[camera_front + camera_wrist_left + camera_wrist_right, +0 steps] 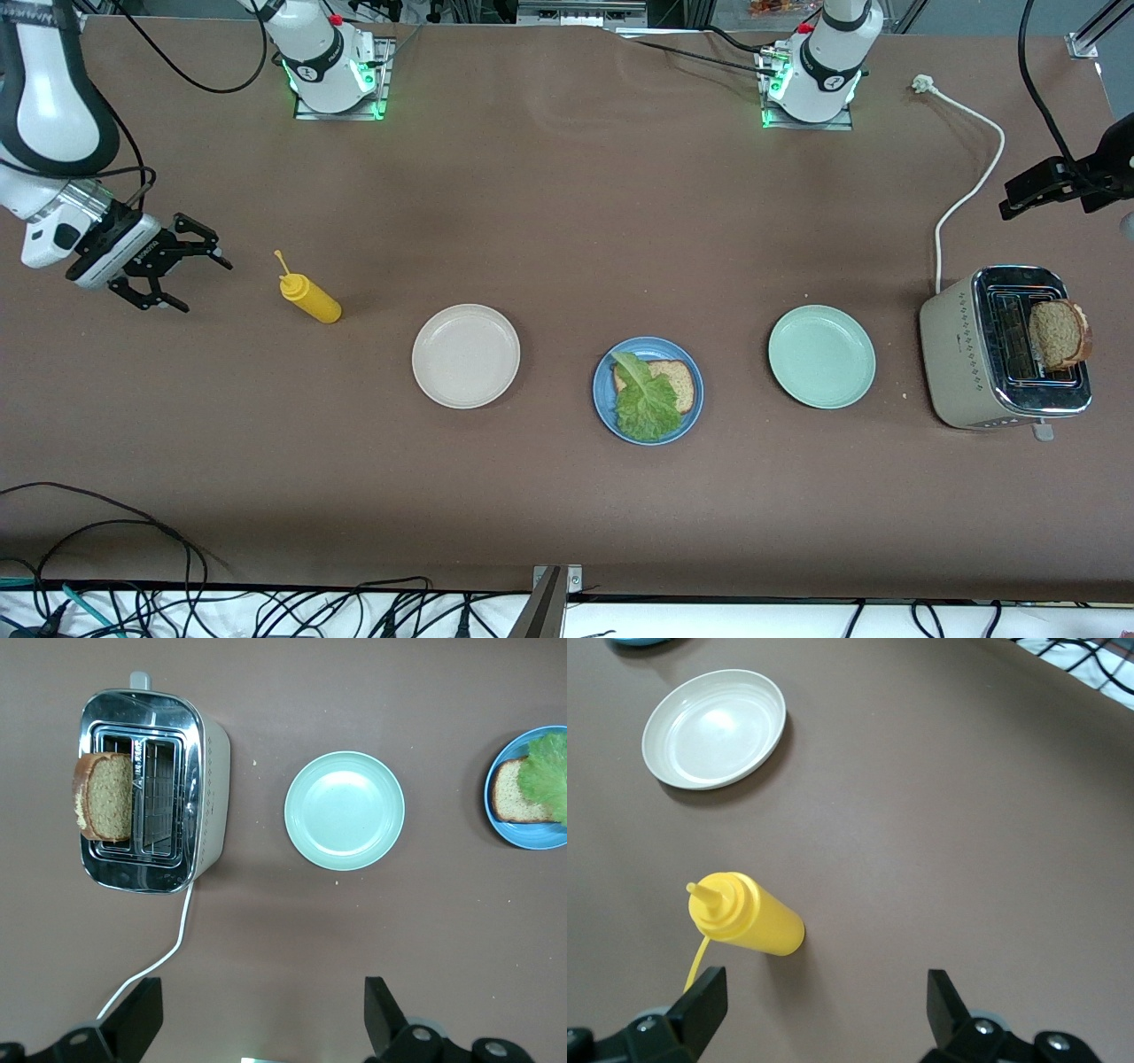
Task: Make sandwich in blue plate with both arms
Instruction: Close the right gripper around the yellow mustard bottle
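The brown table [567, 221] fills the front view, its lower edge lost under dangling cables. The right arm's upper links are cut off at the upper left of the frame; its right gripper [182, 264] hangs over the table at mid-left with fingers spread wide and nothing between them. The left arm's body runs out of the frame; only its base at the top and the left gripper [1032, 193], cut by the right edge, show. In the left wrist view its fingers [142, 1014] stand wide apart and empty.

The toaster [966, 354] sits at lower right, one bread slice [1059, 334] standing up out of a slot, its lower part hidden inside.

Three plates line the frame's middle: beige plate [466, 356], blue plate [605, 403] at centre, mint plate [821, 356]. On the blue plate, a ruffled green lettuce leaf [647, 403] covers most of a brown wholegrain slice [678, 379], leaving its right part and a bit of its left edge showing.

A yellow squeeze bottle [310, 299] stands upright beside the right gripper.
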`<state>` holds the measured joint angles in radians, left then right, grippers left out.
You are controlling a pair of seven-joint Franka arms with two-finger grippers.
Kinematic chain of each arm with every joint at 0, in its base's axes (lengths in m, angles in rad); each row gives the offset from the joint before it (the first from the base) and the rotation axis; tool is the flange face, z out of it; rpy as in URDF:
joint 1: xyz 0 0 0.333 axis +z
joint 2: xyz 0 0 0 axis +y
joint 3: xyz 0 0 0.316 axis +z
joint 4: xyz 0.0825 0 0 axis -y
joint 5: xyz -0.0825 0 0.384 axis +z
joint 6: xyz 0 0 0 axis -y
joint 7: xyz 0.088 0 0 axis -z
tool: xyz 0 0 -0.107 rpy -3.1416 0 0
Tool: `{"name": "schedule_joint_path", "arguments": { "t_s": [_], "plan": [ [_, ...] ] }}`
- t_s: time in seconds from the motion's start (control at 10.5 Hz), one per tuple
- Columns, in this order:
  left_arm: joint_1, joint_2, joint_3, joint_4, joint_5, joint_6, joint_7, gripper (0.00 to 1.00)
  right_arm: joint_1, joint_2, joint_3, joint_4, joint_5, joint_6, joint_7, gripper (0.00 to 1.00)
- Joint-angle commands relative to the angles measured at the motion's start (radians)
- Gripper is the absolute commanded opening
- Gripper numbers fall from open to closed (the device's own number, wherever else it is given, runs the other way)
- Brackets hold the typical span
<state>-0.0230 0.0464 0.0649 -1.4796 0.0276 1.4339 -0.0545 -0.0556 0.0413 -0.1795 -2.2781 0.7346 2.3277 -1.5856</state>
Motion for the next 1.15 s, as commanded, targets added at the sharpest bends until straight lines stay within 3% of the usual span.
{"name": "schedule_joint_path", "arguments": {
  "t_s": [0.0,0.19,0.57,1.05],
  "plan": [
    [0.009,0.004,0.000,0.019,0.002,-0.020,0.010,1.00,-0.029,0.054,0.022,0.014,0.136,-0.098,-0.204,1.00],
    [0.017,0.004,0.000,0.018,0.002,-0.020,0.012,1.00,-0.027,0.080,0.002,0.017,0.192,-0.165,-0.311,1.00],
    [0.017,0.004,0.000,0.018,0.002,-0.020,0.012,1.00,-0.030,0.127,-0.064,0.022,0.196,-0.263,-0.448,1.00],
    [0.017,0.004,0.000,0.018,0.002,-0.020,0.012,1.00,-0.036,0.274,-0.103,0.092,0.267,-0.408,-0.652,1.00]
  ]
}}
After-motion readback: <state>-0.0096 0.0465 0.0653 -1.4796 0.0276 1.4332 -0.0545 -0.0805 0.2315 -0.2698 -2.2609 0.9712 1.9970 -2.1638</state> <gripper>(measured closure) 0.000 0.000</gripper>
